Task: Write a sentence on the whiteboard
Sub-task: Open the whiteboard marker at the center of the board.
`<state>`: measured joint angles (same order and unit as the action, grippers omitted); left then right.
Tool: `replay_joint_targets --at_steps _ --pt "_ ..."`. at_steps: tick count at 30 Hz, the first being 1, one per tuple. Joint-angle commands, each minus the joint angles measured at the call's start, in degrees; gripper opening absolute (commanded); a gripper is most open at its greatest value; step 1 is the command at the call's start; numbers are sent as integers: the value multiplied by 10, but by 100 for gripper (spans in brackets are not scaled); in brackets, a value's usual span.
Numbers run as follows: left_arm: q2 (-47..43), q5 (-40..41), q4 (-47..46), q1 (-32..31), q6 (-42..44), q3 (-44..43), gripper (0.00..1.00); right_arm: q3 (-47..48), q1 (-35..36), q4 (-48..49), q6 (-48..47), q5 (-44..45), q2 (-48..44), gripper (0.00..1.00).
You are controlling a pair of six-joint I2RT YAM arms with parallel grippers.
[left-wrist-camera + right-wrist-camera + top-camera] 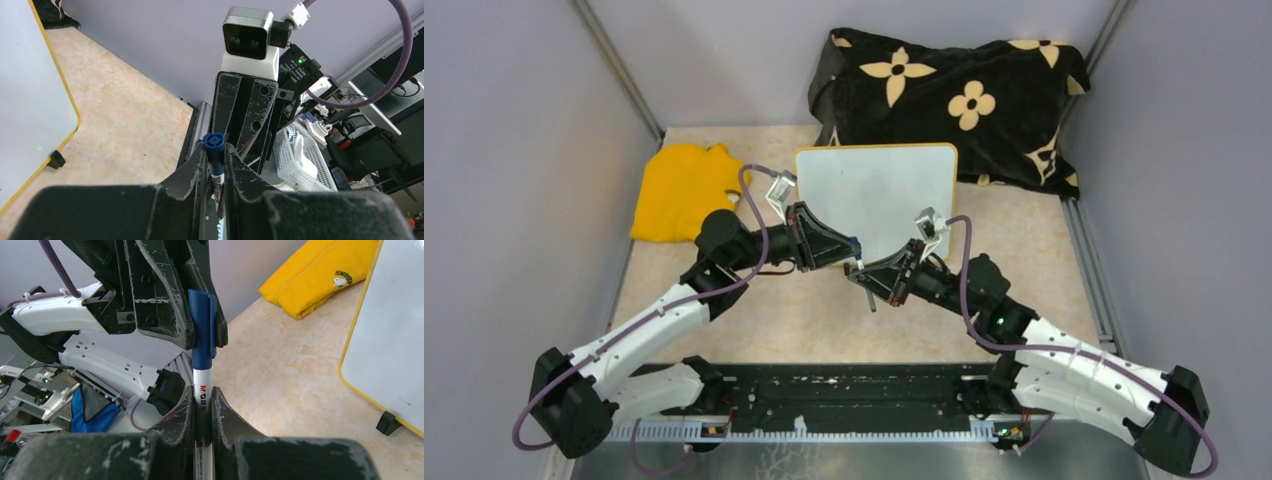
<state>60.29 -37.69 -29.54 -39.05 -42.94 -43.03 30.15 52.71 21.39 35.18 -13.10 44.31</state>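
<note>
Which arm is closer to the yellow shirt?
Left. The left arm lies beside the yellow shirt; the right arm is well to its right. The left pincer and right pincer both grip a marker.

Robot lab: walled cell [524, 150], equip. clutter [360, 150]

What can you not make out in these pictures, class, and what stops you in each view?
Tip of the marker: right wrist view, covered by the cap.
Lower print on the marker: right wrist view, hidden in the right hand.
Near edge of the whiteboard: top view, partly behind the left hand and right hand.
Rest of the whiteboard: both wrist views, cut off by the frame.
Faint marks on the whiteboard: top view, too small.
</note>
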Motion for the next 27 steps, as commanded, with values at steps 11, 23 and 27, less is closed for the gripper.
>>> replay_joint_targets --at_steps 11,23,27 --pt "-7 105 -14 17 35 -56 0 -22 2 -32 2 11 -37 0" --pt "-19 143 14 17 53 -46 0 -19 2 -45 -4 9 -40 0" --pt "-17 150 12 18 53 -46 0 -17 2 -47 -6 6 -44 0"
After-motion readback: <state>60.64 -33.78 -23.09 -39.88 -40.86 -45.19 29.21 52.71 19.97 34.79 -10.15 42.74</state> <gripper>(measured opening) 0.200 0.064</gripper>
